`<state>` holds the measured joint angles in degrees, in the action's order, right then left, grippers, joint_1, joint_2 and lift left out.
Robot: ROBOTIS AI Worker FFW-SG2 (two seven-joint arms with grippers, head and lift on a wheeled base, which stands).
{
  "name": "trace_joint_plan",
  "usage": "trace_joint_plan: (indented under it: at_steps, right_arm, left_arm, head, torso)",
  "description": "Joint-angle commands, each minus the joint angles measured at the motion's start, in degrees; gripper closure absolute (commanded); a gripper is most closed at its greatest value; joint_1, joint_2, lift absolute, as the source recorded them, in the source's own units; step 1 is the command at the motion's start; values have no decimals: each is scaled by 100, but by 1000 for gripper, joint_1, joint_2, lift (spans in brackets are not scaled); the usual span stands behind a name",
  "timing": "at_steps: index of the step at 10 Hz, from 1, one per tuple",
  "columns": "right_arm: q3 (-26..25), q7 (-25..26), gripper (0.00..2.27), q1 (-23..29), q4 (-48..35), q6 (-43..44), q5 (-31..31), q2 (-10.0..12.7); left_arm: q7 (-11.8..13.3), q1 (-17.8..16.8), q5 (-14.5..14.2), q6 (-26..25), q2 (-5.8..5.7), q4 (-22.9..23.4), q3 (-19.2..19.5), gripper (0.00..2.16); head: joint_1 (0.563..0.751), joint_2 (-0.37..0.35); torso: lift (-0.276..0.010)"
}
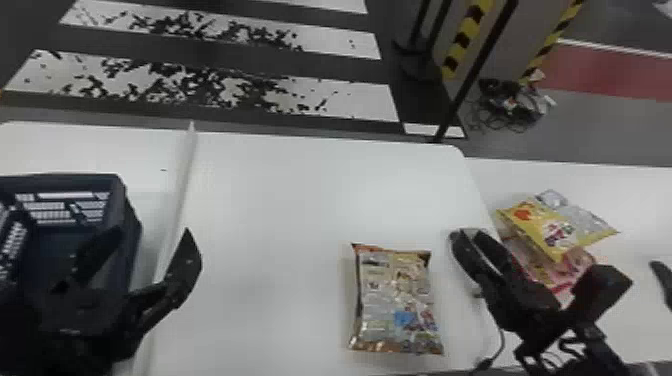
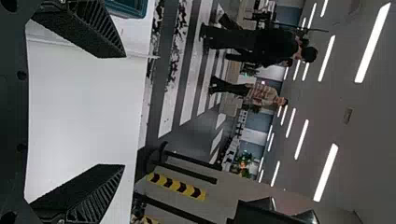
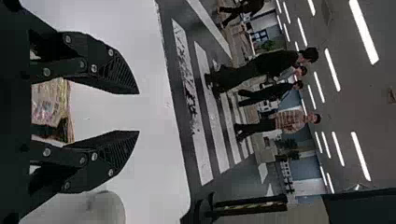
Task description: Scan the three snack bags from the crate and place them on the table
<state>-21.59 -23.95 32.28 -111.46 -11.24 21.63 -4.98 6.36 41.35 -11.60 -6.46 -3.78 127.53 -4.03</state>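
Observation:
My left gripper (image 1: 142, 240) stands open by the right side of the dark blue crate (image 1: 131, 240), nothing between its fingers. In the left wrist view its fingers are wide apart (image 2: 123, 111). A silvery snack bag with orange ends (image 1: 395, 300) lies flat on the white table. To its right is my right gripper (image 1: 474, 241). The right wrist view shows the right gripper (image 3: 138, 112) parted and holding nothing, with the silvery bag (image 3: 51, 105) lower down behind its fingers. Farther right, a yellow snack bag (image 1: 565, 230) overlaps a pink-red one (image 1: 560, 272).
A raised white strip (image 1: 181, 200) separates the crate's surface from the middle table (image 1: 275, 210). A round grey object (image 3: 105, 207) is beside my right gripper. A thin black cable (image 1: 495, 350) lies near the front edge. A dark curved object (image 1: 662, 280) is at the far right.

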Motion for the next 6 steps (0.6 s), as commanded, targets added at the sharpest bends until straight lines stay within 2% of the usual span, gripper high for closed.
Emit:
trace_joint_plan:
  at_steps: [1, 3, 6]
  right_arm:
    - [-390, -57, 49, -81, 195, 2, -115, -109]
    - [-469, -75, 70, -239, 608, 2, -344, -249]
    - [-425, -233, 76, -635, 1329, 2, -608, -372]
  left_arm:
    - [5, -39, 0, 0, -61, 9, -54, 22]
    - [5, -66, -8, -18, -114, -35, -115, 22]
    - [5, -30, -8, -18, -132, -71, -115, 22]
  head:
    - [695, -269]
    - [695, -350]
    - [695, -350]
  torso:
    - [-62]
    - [-62]
    - [-62]
